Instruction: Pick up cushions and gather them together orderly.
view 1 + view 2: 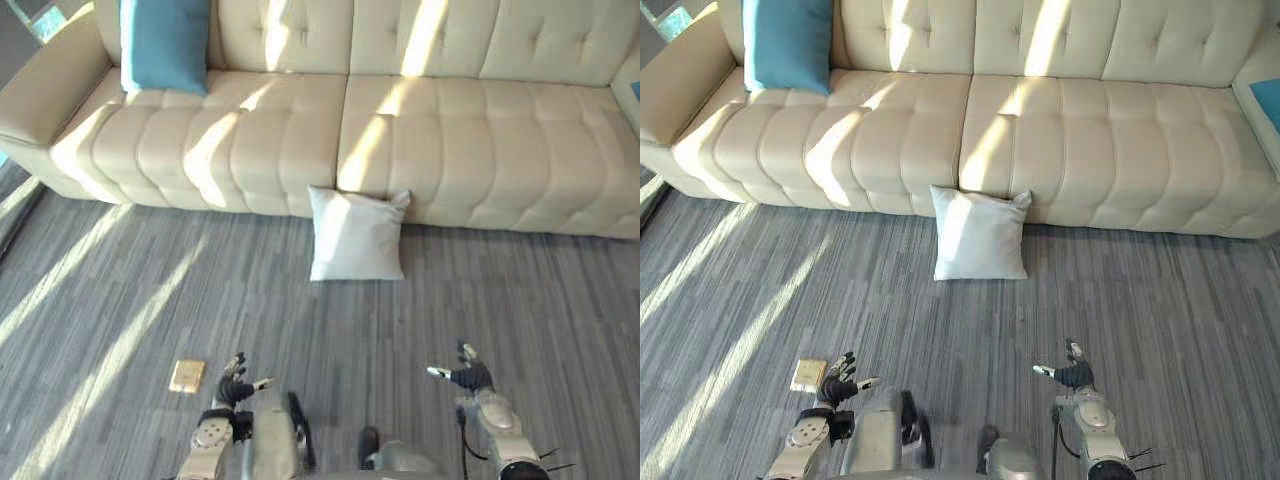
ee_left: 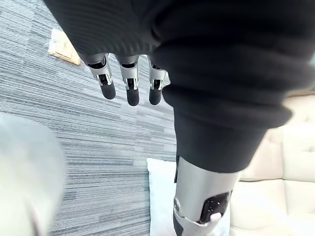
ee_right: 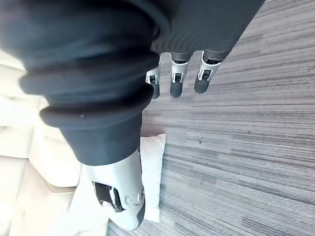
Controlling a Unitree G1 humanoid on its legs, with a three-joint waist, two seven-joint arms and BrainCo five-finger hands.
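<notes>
— Left hand (image 1: 232, 385), right hand (image 1: 465, 376): fingers straight, both empty, low over grey carpet (image 1: 520, 300).
— Cushions?
— I see white cushion (image 1: 356, 234) on carpet against cream sofa (image 1: 480, 130); blue cushion (image 1: 165, 42) at its left end.

Tufted cream sofa (image 1: 420, 130); smooth white cloth cushion (image 1: 356, 235); striped grey carpet (image 1: 150, 300).

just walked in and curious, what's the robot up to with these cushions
Nothing is in hand yet. A white cushion sits on the grey floor, leaning against the front of the cream sofa, and a blue cushion stands at the sofa's left end. The robot faces them with its left hand and right hand open, low over the floor, well short of the white cushion.
</notes>
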